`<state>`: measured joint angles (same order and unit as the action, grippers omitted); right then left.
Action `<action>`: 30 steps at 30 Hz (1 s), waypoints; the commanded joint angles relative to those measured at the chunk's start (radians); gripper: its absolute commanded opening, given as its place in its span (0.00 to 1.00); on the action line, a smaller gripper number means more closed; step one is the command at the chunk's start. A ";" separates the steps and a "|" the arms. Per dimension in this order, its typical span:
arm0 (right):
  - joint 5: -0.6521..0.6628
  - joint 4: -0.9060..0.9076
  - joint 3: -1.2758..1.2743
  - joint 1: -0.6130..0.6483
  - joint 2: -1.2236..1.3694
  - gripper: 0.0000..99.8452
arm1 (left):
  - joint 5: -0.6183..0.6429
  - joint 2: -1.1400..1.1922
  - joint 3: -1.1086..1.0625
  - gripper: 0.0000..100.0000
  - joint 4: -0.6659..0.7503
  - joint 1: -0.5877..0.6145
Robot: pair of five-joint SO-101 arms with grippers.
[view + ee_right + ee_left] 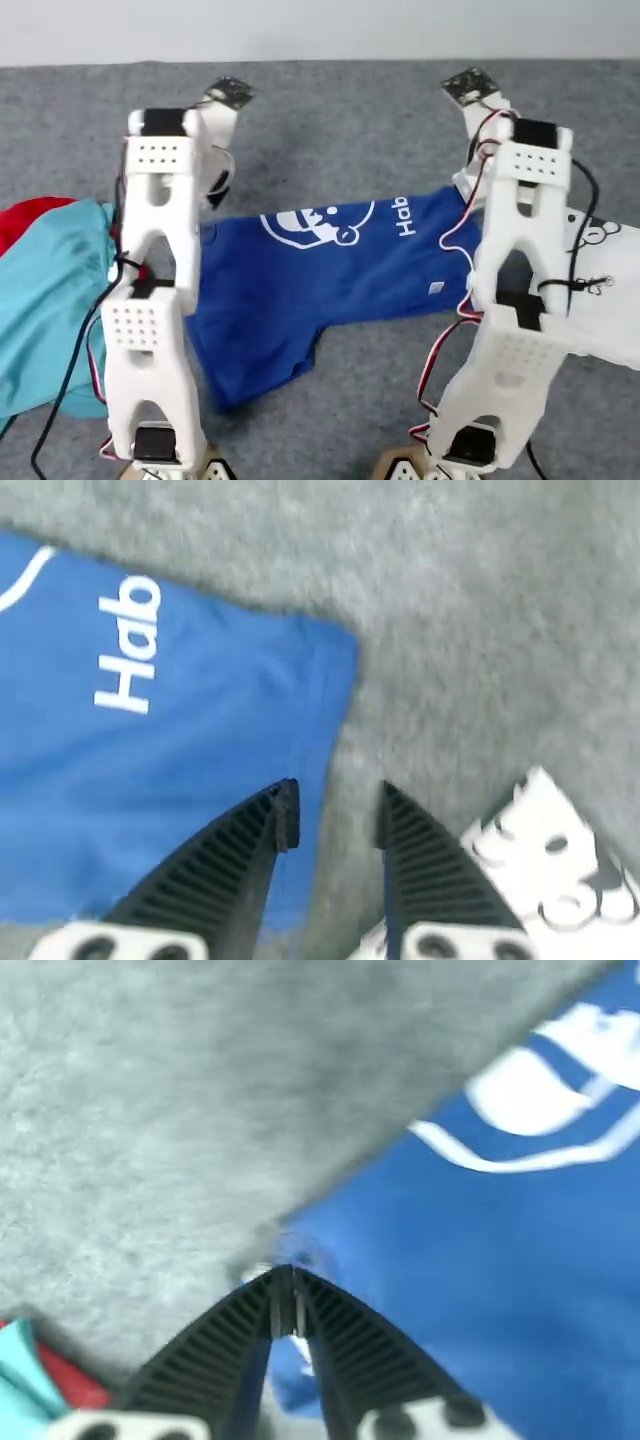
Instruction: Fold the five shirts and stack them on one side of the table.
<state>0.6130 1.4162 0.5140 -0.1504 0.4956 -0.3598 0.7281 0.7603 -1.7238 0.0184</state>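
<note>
The tabletop is covered all over with a grey, felt-like material. Beyond the tabletop's far edge a plain pale wall is seen, evenly lit.

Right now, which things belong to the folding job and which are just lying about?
Job:
blue shirt
teal shirt
red shirt
white shirt

Not the job:
grey table cover

white perforated arms, ribbed black pincers
</note>
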 commanded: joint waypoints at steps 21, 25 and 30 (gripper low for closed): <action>-0.012 0.338 0.044 -0.099 -0.119 0.06 | -0.368 -0.339 -0.920 0.01 -0.028 -0.109; -0.012 0.338 0.044 -0.099 -0.119 0.06 | -0.408 -0.222 -0.957 0.01 -0.028 -0.040; -0.012 0.338 0.044 -0.099 -0.119 0.06 | -0.407 -0.086 -0.903 0.01 -0.028 0.071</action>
<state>0.6099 1.7400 0.5140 -0.2409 0.4511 -0.7572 0.5808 -0.1542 -1.7346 0.0184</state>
